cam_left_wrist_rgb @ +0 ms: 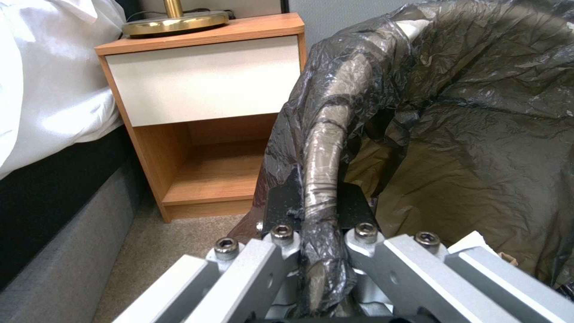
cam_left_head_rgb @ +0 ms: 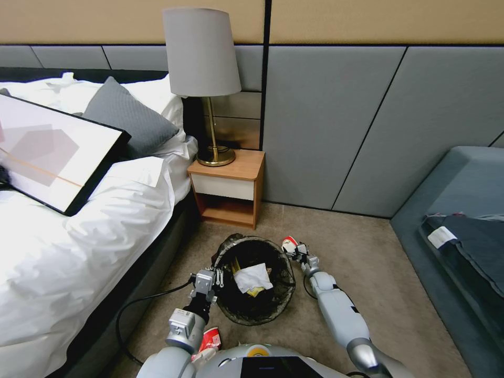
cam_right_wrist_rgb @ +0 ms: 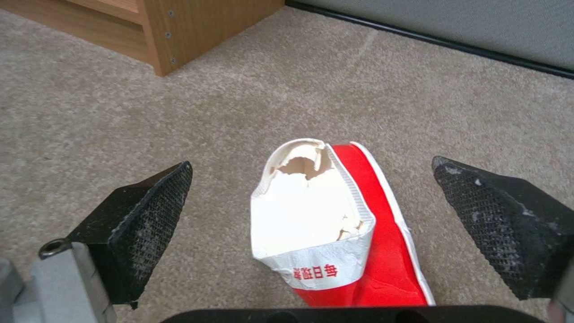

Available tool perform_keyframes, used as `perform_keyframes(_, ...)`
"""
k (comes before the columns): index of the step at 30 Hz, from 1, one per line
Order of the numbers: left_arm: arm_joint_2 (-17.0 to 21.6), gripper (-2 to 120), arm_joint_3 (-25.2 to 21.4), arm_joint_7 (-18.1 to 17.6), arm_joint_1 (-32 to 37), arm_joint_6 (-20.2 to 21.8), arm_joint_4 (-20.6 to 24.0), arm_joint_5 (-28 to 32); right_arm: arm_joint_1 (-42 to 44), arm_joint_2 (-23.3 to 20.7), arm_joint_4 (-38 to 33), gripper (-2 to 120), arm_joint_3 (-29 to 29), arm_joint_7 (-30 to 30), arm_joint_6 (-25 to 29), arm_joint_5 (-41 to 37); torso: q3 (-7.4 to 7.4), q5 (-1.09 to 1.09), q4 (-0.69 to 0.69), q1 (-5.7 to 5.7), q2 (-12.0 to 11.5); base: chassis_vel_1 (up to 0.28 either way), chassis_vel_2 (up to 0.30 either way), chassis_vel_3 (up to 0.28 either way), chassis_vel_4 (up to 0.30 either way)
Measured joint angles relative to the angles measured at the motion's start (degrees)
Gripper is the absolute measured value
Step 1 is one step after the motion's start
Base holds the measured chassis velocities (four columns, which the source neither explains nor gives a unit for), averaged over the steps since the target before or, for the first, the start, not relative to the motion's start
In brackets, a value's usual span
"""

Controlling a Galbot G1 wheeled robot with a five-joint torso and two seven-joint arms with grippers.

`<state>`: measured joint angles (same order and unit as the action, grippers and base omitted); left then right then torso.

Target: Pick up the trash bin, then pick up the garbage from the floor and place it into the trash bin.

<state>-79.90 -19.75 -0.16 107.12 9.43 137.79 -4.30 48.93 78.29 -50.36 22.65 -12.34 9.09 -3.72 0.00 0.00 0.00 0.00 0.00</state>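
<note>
The trash bin stands in front of me with a black bag folded over its rim. A white paper scrap and a yellow packet lie inside it. My left gripper is shut on the bin's bag-covered rim, on the side toward the bed. My right gripper is open, low over the carpet beside the bin's far right rim. A torn red-and-white wrapper of the garbage lies between its black pads. Another red-and-white piece lies close to my base.
A wooden nightstand with a brass lamp stands just behind the bin. The bed runs along the left, and a black cable trails beside it. A grey sofa fills the right. Open carpet lies between them.
</note>
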Motion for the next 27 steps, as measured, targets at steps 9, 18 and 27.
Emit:
perform_keyframes(9,-0.09,1,0.03,0.01,0.31,-0.17,0.27,-0.25,-1.7,0.56,1.75,100,-0.06,0.69,-3.23,-0.59,0.0,0.0,0.0,0.0,0.0,0.0,0.0,0.0,0.0)
perform_keyframes(18,-0.41,1,0.11,0.02,0.93,-0.31,0.46,-1.0,-4.64,1.32,4.19,100,-0.03,3.19,-9.88,-2.06,0.0,0.0,0.0,0.0,0.0,0.0,0.0,0.0,0.0)
perform_keyframes(27,-0.69,1,0.21,0.05,1.46,-0.39,0.46,-1.58,-6.91,2.13,7.54,100,0.53,3.59,-12.57,-3.95,0.0,0.0,0.0,-0.01,0.0,0.0,0.0,0.0,0.0)
